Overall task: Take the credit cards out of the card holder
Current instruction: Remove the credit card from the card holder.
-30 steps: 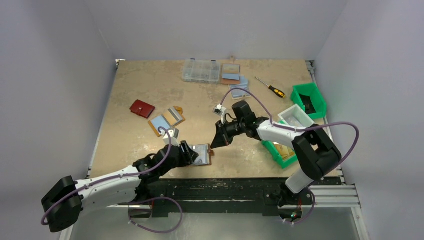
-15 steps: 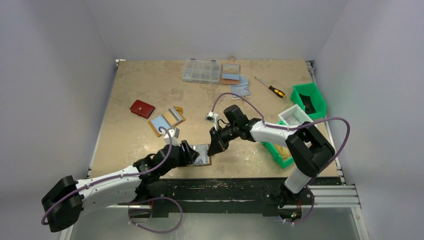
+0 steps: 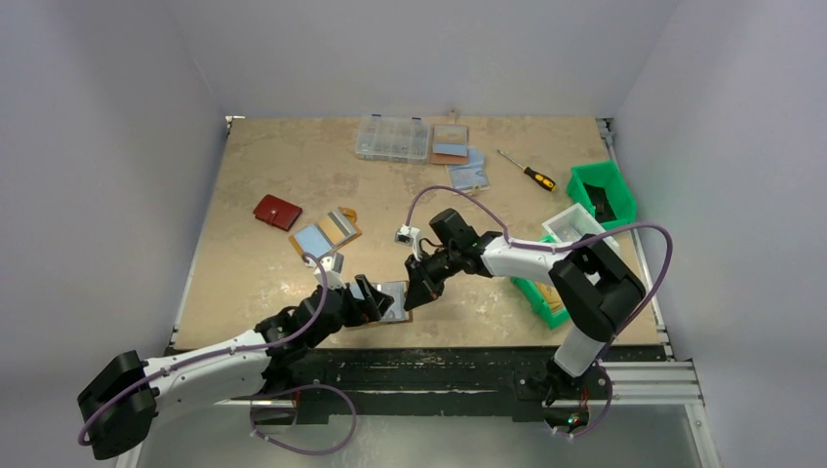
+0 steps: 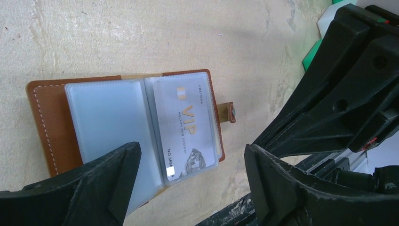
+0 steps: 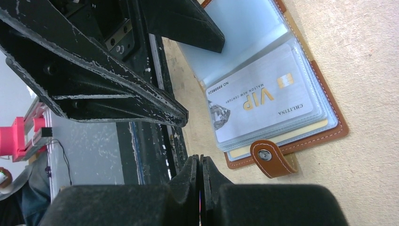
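Brown card holder (image 4: 47, 122), one, laid open on table (image 4: 141, 33); one silver card (image 4: 188, 125) seen in sleeve (image 4: 108, 117), one gold edge (image 5: 287, 135) beneath. Left gripper (image 4: 191, 150) spread wide over holder, nothing held. Right gripper (image 5: 200, 162) closed, empty, beside tab (image 5: 270, 157).

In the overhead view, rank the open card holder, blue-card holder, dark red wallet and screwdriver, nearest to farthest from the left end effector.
1. Open card holder, directly at the left end effector, near edge.
2. Blue-card holder, just beyond it, slightly left.
3. Dark red wallet, farther left, mid-table.
4. Screwdriver, far right, toward the back.
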### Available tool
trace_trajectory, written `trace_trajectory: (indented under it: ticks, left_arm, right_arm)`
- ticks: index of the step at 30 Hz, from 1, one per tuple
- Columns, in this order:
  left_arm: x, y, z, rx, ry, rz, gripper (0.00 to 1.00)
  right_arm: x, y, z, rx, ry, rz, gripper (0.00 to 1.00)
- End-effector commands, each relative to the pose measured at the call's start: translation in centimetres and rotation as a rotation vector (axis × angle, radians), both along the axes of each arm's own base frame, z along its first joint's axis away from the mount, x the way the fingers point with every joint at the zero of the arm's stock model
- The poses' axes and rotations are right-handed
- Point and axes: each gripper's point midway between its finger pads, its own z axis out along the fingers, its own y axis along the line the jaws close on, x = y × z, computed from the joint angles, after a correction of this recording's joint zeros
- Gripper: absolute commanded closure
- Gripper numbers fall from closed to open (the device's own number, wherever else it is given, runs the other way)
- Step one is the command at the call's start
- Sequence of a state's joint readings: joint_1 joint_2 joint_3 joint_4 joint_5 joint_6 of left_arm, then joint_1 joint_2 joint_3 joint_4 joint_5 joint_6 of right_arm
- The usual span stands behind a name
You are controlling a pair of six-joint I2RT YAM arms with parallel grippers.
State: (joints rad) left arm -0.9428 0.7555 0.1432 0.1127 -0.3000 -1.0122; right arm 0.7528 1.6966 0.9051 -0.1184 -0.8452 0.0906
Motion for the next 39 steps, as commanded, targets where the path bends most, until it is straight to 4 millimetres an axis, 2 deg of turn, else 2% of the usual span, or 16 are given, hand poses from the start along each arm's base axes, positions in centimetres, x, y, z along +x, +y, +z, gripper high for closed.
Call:
trace_trajectory:
  ticks: [1, 15, 28, 39]
  left_arm:
    - [0.6, -0.6, 1.0, -0.045, -0.023, 0.014, 0.13]
    - [0.5, -0.4, 0.3, -0.011, -0.001, 0.015, 0.18]
    - [0.8, -0.7, 0.8, -0.017, -0.013, 0.009, 0.19]
    - [0.8, -0.9, 0.2, 0.006, -0.001, 0.004, 0.29]
  right_arm:
    - [0.7, 0.9, 0.8, 0.017, -0.047, 0.014, 0.96]
    - [0.9, 0.9, -0.1, -0.018, -0.053, 0.011, 0.96]
    - [1.1, 1.0, -0.2, -0.025, -0.061, 0.008, 0.96]
    - [1.5, 1.1, -0.8, -0.050, -0.062, -0.008, 0.96]
